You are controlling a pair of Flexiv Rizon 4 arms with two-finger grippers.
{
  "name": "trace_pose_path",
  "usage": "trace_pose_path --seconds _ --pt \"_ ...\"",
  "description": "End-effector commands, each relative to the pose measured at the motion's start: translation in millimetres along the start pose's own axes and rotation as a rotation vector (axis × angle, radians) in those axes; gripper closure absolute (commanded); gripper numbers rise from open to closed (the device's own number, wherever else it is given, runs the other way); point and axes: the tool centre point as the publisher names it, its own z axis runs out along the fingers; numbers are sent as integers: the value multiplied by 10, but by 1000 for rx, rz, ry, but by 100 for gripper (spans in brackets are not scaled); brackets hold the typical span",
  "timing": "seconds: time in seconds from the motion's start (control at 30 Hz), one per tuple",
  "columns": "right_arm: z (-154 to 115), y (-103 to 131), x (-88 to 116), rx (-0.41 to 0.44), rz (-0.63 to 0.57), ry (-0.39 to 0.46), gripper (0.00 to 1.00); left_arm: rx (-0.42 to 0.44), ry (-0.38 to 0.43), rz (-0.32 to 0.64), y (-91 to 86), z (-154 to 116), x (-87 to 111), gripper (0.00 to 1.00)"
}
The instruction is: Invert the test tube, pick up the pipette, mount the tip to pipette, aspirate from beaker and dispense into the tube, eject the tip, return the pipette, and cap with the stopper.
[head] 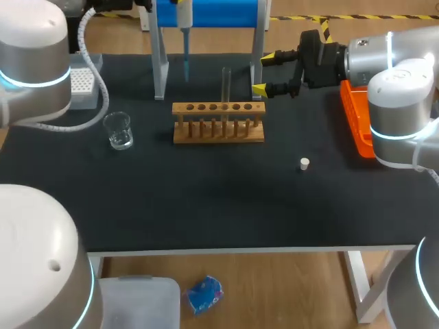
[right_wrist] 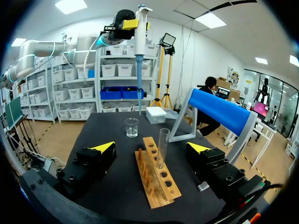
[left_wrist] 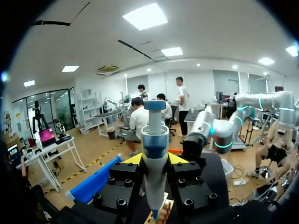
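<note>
My left claw (left_wrist: 155,161) is closed on the pipette (left_wrist: 154,154), one yellow-tipped finger pressed to each side of its body. It holds the pipette upright in the air, with the slender end pointing down. In the head view the pipette hangs above and behind the left part of the wooden rack (head: 219,123), in front of the blue stand (head: 209,14) whose grey legs stand behind the rack. I cannot tell whether a tip is mounted on it.

My right claw (head: 265,72) is spread wide and holds nothing. It hovers just off the rack's right end. The right wrist view looks along the length of the rack, with a finger out to each side of it and neither one touching.

The test tube (head: 226,86) stands upright in a hole of the rack, a little to the right of the rack's middle. The beaker (head: 119,130) sits on the black desk (head: 206,199), well off the rack's left end. The white tip box (head: 81,86) is farther out to the left and behind the beaker. The small pale stopper (head: 304,163) lies on the desk in front of the rack and beyond its right end, apart from everything else. The orange bin (head: 357,123) is well to the right of the rack, at the desk's edge under my right arm.
</note>
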Motion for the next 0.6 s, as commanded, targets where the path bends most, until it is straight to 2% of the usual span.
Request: trace_pose_path --seconds 0.03,0.37,0.6 --pt "3 -5 4 -1 -1 -2 0 5 -3 1 8 32 0 100" --pt "3 -5 4 -1 -1 -2 0 5 -3 1 8 32 0 100" --pt "3 -5 4 -1 -1 -2 0 40 38 28 -233 239 -18 100"
